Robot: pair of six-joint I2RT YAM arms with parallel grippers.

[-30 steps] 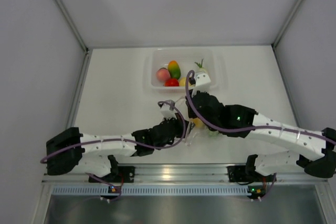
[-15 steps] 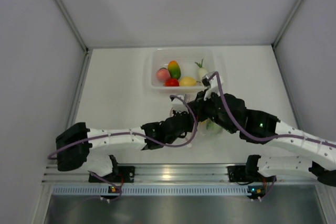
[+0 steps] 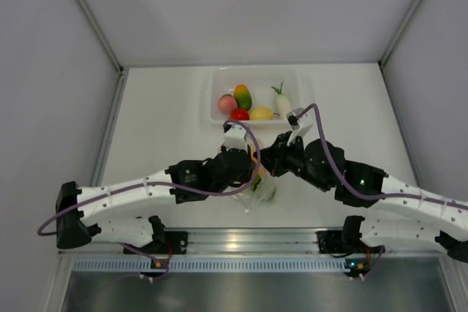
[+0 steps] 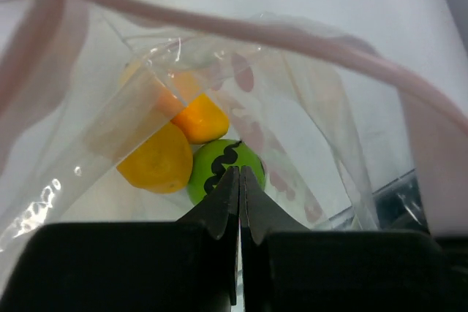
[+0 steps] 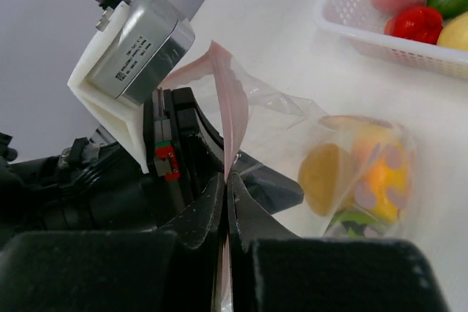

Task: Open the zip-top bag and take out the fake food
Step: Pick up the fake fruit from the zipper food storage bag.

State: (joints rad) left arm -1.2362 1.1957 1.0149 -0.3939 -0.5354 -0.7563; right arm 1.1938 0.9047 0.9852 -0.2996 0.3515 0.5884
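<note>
Left gripper (image 4: 240,173): jaws pressed fully together, empty, with the tips at the bag's opening. Right gripper (image 5: 225,177): also closed, clamped on the pink strip (image 5: 232,100), which rises straight up from its tips beside the left gripper's fingers. From above, the two wrists meet nose to nose over the middle of the desk (image 3: 161,129), with the bag just below them on the near side. The mouth is parted: in the left wrist view the strip arcs across the top, well clear of the near lip, and the camera looks straight down the opening. The food (image 4: 164,158) still in the bag, a yellow, an orange and a green piece, sits bunched at the bottom, directly ahead of the left tips and touching one another. From the right wrist the bag body trails off to the side, away from the tips. Other pieces lie in the tub (image 3: 212,100) at the far edge, well apart from the bag. Judgement: the left gripper is nearer the food, and only the left points down the bag's long axis, so reaching in would favour it.
</note>
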